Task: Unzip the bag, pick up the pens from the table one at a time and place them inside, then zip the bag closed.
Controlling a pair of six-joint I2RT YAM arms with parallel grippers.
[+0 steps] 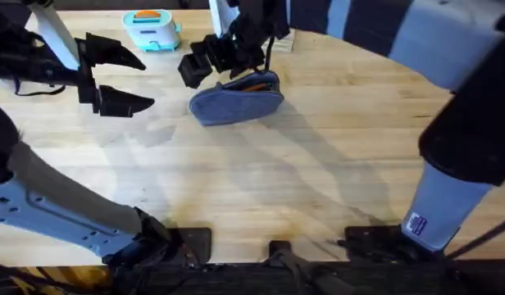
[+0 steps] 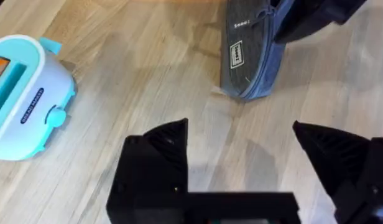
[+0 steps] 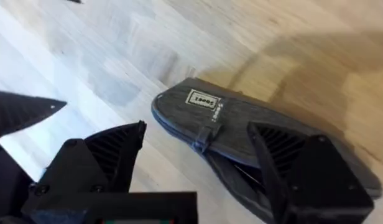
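Overhead above the arm bases, facing forward-down; only the right wrist camera close over the bag (image 1: 236,100).

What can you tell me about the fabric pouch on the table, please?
The bag is a soft grey-blue fabric pouch, elongated and oval, lying on the wooden table toward its far side. Its zipper is partly open, and something orange shows inside the gap. A small pale label is sewn near one end, seen from both wrists. The right gripper hangs open just above it; whether a finger touches the fabric is unclear. The left gripper is open, apart from it.

small woven tag on the bag (image 3: 266,130), lettering illegible; toy toaster (image 2: 27,93) side reading "BREAD MAKER"
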